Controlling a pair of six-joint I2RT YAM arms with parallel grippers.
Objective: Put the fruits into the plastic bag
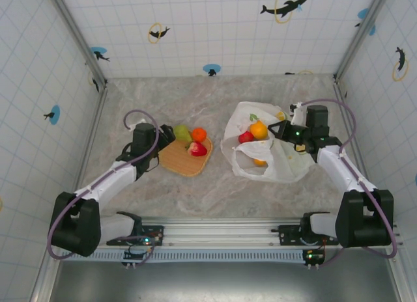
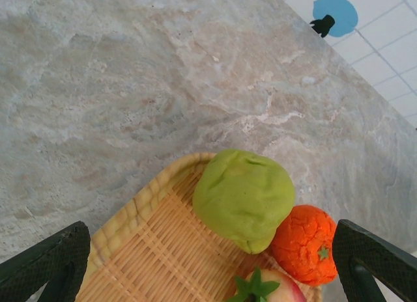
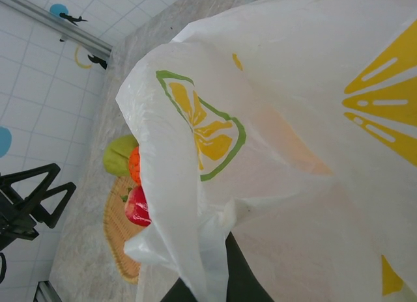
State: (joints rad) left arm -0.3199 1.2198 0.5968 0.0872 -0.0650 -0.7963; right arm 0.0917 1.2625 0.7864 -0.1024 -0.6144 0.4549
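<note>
Wide-open left hand [image 2: 210, 230]: hovers just left of the lumpy green toy fruit [image 2: 242, 198]; right hand [image 1: 273, 129] apparently pinches the lemon-printed white plastic bag [image 1: 287, 166].

mat [image 1: 174, 161]: left, three fruits [image 1: 197, 135] on it | plastic bag [image 1: 288, 166]: right of mat, fruits inside

Woven bamboo tray [image 1: 173, 161] [image 2: 150, 250] [image 3: 116, 232], tan w/ raised rim, lies flat, left of centre on marbled grey-beige tabletop [image 1: 195, 107] [image 2: 130, 87]. White tiled walls [image 1: 195, 28] on 3 sides, w/ dolphin stickers [image 1: 285, 6] [image 2: 335, 14], some on blue discs, some in yellow rings. Metal posts [image 1: 78, 35] at back corners.
</note>
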